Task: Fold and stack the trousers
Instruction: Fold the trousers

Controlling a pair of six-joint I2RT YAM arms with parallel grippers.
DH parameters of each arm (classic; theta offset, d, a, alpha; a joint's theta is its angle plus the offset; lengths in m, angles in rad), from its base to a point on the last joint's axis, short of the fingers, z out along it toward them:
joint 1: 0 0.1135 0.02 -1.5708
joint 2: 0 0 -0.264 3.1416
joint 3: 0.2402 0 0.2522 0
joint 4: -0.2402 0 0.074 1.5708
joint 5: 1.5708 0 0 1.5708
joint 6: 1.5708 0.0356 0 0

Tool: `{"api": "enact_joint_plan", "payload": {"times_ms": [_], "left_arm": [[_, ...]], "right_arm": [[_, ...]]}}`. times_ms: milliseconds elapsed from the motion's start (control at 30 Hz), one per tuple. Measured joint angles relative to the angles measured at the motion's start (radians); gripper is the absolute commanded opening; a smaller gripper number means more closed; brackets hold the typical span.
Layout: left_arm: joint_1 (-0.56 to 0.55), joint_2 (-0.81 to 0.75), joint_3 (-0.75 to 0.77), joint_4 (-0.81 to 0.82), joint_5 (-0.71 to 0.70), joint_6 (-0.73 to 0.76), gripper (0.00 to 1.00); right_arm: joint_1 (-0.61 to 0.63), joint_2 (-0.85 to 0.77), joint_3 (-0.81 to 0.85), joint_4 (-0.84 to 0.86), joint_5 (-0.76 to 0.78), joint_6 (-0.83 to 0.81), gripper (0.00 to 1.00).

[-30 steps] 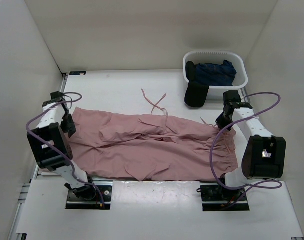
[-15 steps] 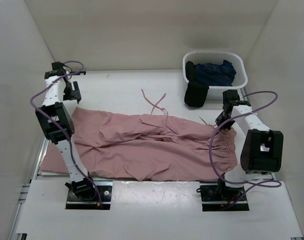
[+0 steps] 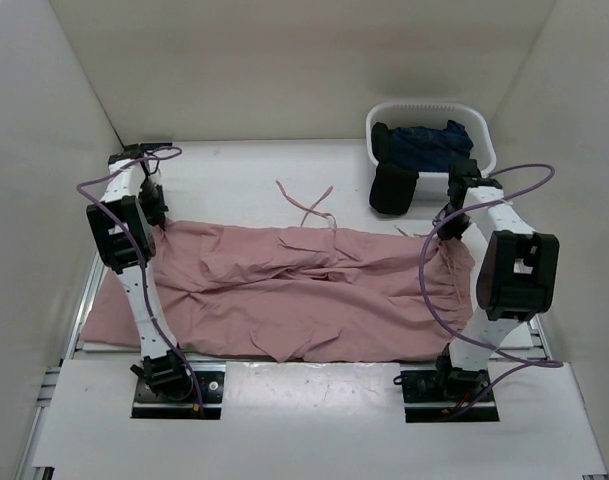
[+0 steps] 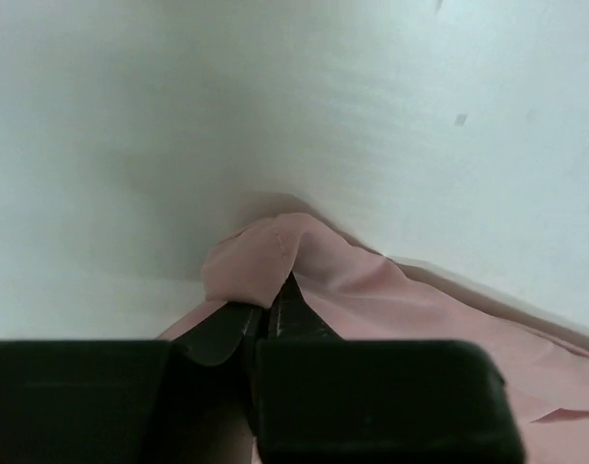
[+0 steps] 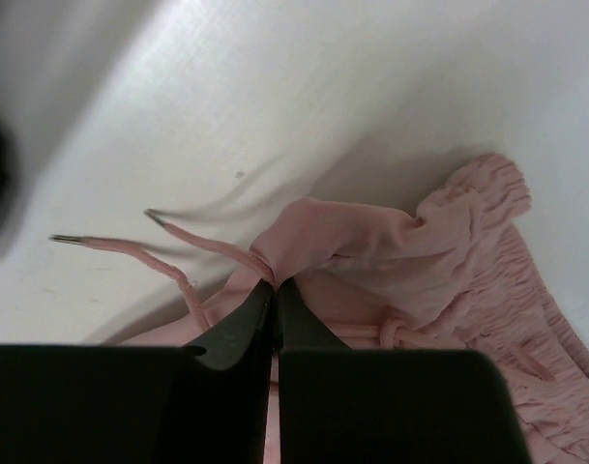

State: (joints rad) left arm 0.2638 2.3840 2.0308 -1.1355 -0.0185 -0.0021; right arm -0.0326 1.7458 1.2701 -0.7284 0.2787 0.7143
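Two spots on the far edge of the large dusty-pink, thin-fabric trousers (image 3: pixel 304 290) are pinched. The garment lies spread and wrinkled across the middle of the white table (image 3: pixel 234 170), with the waist toward 3 o'clock and the leg ends toward 9 o'clock in the overhead view. The black left gripper (image 4: pixel 273 290) is clamped tight on a small raised fold of the hem corner, at about 10 o'clock on the garment. The black right gripper (image 5: pixel 275 285) is closed on a bunch of cloth beside the gathered elastic waistband (image 5: pixel 507 251), at about 2 o'clock. Thin pink drawstrings (image 3: pixel 309 205) trail over the table at 12 o'clock. A white plastic basket (image 3: pixel 484 150) holding dark navy clothing (image 3: pixel 429 145) stands at 1 o'clock, apart from the trousers.
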Motion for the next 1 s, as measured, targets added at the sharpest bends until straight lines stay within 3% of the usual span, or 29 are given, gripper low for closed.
{"api": "enact_joint_plan", "payload": {"times_ms": [200, 367, 500, 633, 800, 900, 933, 1000], "left_arm": [[-0.021, -0.003, 0.104, 0.072, -0.058, -0.008, 0.14], [-0.043, -0.239, 0.06, 0.185, -0.08, -0.016, 0.14], [-0.039, -0.598, -0.208, 0.259, -0.119, -0.015, 0.14], [0.021, -0.894, -0.571, 0.304, -0.166, -0.014, 0.14], [0.137, -1.049, -1.08, 0.348, -0.255, -0.012, 0.14], [0.194, -1.098, -1.33, 0.37, -0.313, -0.007, 0.14], [0.204, -1.108, -1.378, 0.373, -0.329, -0.006, 0.14], [0.208, -1.13, -1.424, 0.378, -0.348, -0.002, 0.14]], "right_arm": [[-0.018, 0.001, 0.13, 0.002, -0.057, -0.006, 0.0], [-0.058, -0.105, 0.098, 0.057, -0.135, -0.011, 0.0], [-0.09, -0.294, -0.045, 0.093, -0.164, -0.015, 0.0], [-0.099, -0.512, -0.25, 0.101, -0.176, -0.008, 0.0], [-0.11, -0.783, -0.547, 0.087, -0.175, 0.04, 0.02], [-0.123, -0.874, -0.717, 0.07, -0.162, 0.087, 0.42], [-0.127, -0.883, -0.761, 0.055, -0.155, 0.102, 0.59], [-0.139, -0.883, -0.819, 0.019, -0.147, 0.127, 0.64]]}}
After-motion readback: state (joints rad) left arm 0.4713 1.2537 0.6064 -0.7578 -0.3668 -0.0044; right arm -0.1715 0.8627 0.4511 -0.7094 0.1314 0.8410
